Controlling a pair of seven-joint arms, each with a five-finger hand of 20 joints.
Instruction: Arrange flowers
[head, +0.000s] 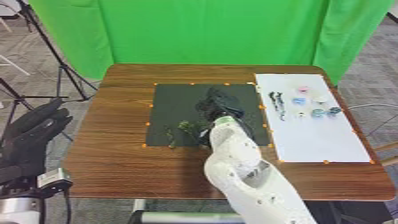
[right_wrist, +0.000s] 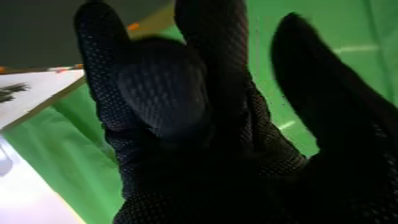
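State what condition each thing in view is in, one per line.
Left hand: open
Right hand: open
Black mat: flat
White sheet: flat
Flowers: unarranged, lying on the white sheet
Greenery: lying on the black mat
Curtain: hanging

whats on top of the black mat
Green leafy stems lie on the near part of the black mat, left of the white arm. Whatever that arm and the right robot hand cover can't be seen.
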